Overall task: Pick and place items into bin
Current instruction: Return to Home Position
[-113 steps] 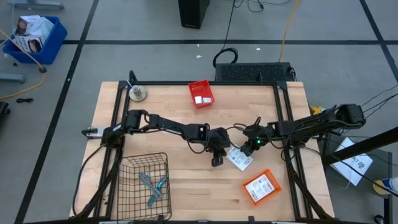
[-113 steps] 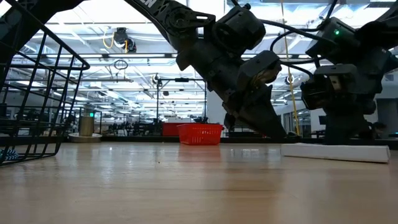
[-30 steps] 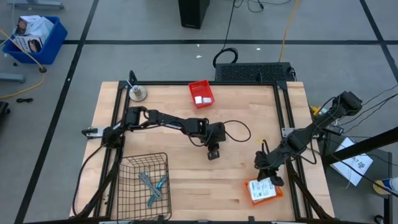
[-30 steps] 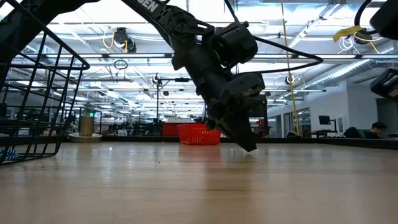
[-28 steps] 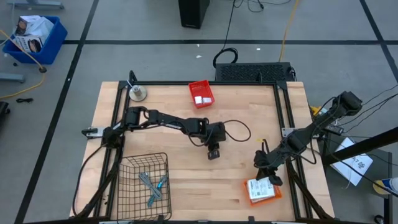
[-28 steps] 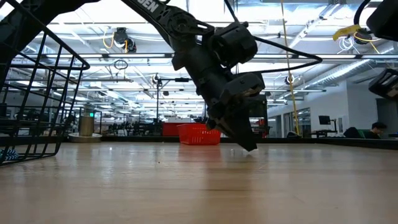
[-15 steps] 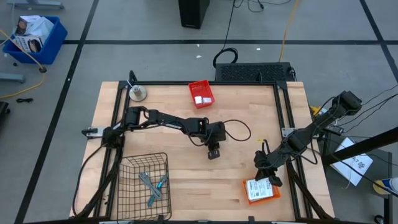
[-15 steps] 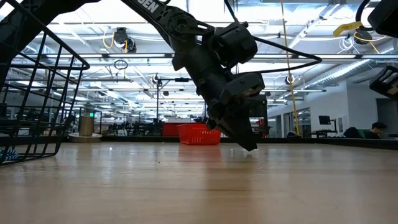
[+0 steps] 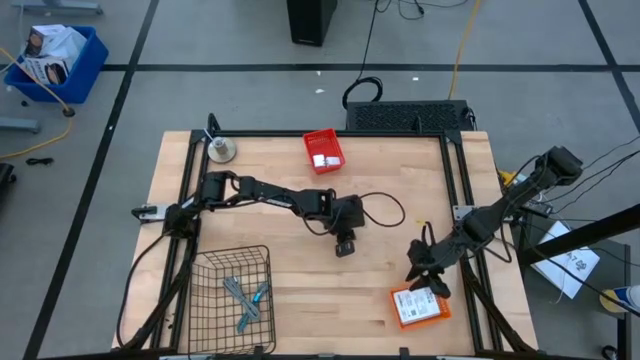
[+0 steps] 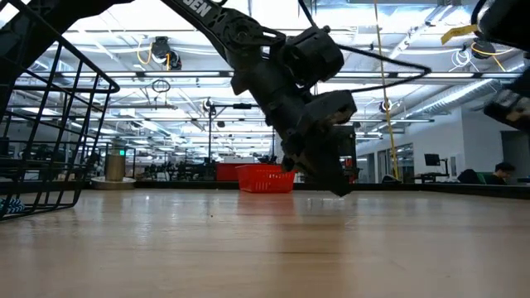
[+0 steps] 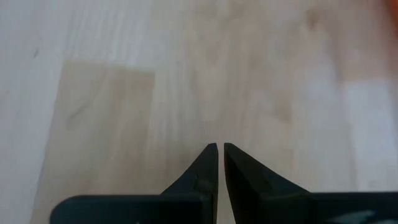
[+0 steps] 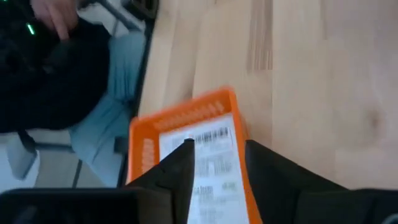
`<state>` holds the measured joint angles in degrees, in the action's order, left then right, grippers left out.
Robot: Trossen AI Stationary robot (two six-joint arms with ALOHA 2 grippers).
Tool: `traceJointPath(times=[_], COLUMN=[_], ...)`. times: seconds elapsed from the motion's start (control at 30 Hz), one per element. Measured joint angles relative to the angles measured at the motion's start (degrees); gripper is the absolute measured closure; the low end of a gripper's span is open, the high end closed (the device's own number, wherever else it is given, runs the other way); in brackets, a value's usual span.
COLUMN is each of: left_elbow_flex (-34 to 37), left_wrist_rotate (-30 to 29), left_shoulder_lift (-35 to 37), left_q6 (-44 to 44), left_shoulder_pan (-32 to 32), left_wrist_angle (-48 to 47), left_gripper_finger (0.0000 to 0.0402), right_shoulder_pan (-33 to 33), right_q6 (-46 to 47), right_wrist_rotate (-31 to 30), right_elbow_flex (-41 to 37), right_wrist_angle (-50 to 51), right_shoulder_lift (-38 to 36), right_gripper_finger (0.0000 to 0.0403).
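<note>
Right gripper [image 9: 423,270], fingers apart, is held near the orange plastic basket [image 12: 140,148]; inside, the flat white printed packet [image 12: 208,167] is judged light, stiff, edge-pinchable; closed left gripper [image 11: 221,148] waits well apart.

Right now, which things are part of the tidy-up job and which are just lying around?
Job: white box in the orange basket; tools in the wire basket; white piece in the red bin.
Lying about: silver disc; blue bin on the floor.
</note>
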<state>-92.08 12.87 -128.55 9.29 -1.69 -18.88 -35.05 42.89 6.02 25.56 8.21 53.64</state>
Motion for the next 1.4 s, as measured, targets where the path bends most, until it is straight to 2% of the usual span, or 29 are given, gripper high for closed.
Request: traceJointPath(times=[0.2,0.37,0.47,0.53,0.63,0.77,0.9,1.07,1.17,1.4], left_elbow_flex=[0.05,0.03,0.82,3.33,12.39,29.33,43.65,55.98,61.88,72.81], left_wrist_rotate=[5.0,4.87,4.21,2.41,-1.91,-10.18,-18.32,-18.66,-20.33,-21.98], left_shoulder_lift=[2.71,9.58,15.14,19.95,28.97,42.37,55.07,68.46,74.04,85.74], left_q6=[-4.4,-8.6,-11.79,-14.07,-16.12,-17.24,-14.81,-13.78,-12.51,-11.85], left_shoulder_pan=[0.53,3.36,6.02,8.07,11.11,13.86,15.52,18.44,19.51,18.89], left_wrist_angle=[2.73,3.07,2.83,5.96,14.47,27.26,31.51,34.26,36.42,38.51], left_gripper_finger=[0.0371,0.0371,0.0371,0.0371,0.0371,0.0371,0.0371,0.0371,0.0371,0.0371], right_shoulder_pan=[5.34,8.45,9.28,9.38,9.38,9.5,9.54,9.59,9.64,9.62], right_q6=[-7.76,-17.07,-21.27,-23.0,-27.47,-29.05,-32.13,-33.39,-32.84,-33.18], right_wrist_rotate=[-1.7,-3.37,-9.29,-13.63,-16.47,-20.18,-21.2,-24.32,-26.61,-23.87], right_elbow_flex=[0.0,0.0,0.0,0.0,0.0,0.0,-1.58,-4.33,-6.34,-10.21], right_wrist_angle=[-0.69,-1.28,-1.53,-0.86,-0.24,-0.01,-0.23,0.26,0.21,2.97], right_shoulder_lift=[-4.91,-11.02,-15.93,-19.33,-24.11,-29.39,-33.0,-37.77,-41.53,-52.81], right_gripper_finger=[0.0255,0.0257,0.0258,0.0258,0.0257,0.026,0.026,0.0256,0.0255,0.0255])
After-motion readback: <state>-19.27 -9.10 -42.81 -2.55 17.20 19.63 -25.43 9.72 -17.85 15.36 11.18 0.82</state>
